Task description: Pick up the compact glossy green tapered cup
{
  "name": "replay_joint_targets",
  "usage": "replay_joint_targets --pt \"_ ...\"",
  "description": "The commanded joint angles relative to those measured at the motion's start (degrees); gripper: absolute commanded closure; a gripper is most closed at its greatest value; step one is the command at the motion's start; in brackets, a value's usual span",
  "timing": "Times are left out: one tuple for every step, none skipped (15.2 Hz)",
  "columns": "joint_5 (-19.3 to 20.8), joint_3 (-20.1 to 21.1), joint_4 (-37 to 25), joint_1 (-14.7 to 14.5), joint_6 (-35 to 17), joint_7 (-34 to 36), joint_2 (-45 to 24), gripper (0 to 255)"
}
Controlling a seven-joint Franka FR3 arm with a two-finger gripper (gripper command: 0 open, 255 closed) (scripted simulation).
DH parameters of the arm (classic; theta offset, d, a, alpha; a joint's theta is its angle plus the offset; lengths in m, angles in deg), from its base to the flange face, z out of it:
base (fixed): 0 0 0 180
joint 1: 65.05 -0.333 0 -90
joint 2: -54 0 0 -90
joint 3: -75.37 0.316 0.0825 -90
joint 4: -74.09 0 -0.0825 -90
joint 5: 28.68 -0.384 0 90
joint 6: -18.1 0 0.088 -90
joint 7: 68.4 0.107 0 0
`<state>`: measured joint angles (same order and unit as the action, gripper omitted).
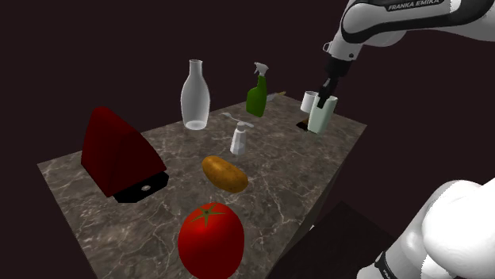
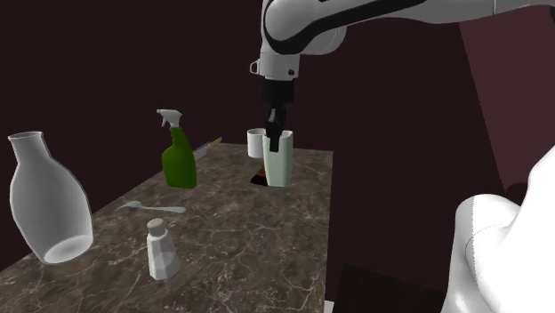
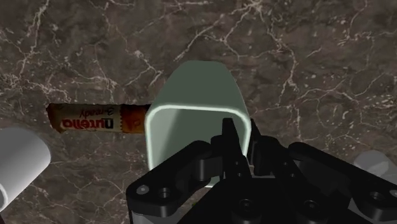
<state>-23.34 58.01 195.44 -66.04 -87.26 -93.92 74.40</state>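
Plainly, the black hand [image 3: 245, 130] is seen clenched on the rim of the pale green tapered cup [image 3: 191, 95]. One finger is placed inside the wall and one outside, with almost no gap left between them. In the shoulder view the hand [image 1: 327, 91] is lowered onto the cup [image 1: 321, 117] from above, and one fingertip is seen outside the cup's wall, below the rim. The cup is stood upright at the far right corner of the dark marbled surface [image 1: 293, 182].

A white mug [image 1: 310, 100] is set just behind the cup and is partly covered by it. A Nutella snack bar [image 3: 86, 119] is laid flat beside the cup's base, with one end concealed under the cup's outline. A pale rounded shape [image 3: 378, 167] beside the hand is cut off and cannot be identified.

Farther to the shoulder view's left, a green spray bottle [image 1: 257, 91], a clear carafe [image 1: 194, 97] and a small white bottle [image 1: 239, 141] are stood well apart. A potato [image 1: 224, 173], a tomato [image 1: 210, 240] and a dark red wedge [image 1: 119, 150] are placed nearer.
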Motion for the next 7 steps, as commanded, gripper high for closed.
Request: replay_joint_targets --pt "-0.1 0.1 -1.7 -0.1 1.6 0.0 -0.1 255" --pt "-0.1 0.1 -2.5 -0.1 2.4 0.0 -0.1 255" --pt "-0.2 0.2 -3.3 -0.1 3.2 0.0 -0.2 255" --pt "-0.2 0.2 -4.2 -0.1 3.9 -0.1 -0.2 255" --pt "-0.2 0.3 -5.0 -0.2 4.7 -0.1 -0.3 255" --pt "-0.3 0.3 -5.1 -0.2 4.8 -0.1 -0.3 255" --pt "-0.3 0.3 -5.1 -0.2 4.8 -0.1 -0.3 255"
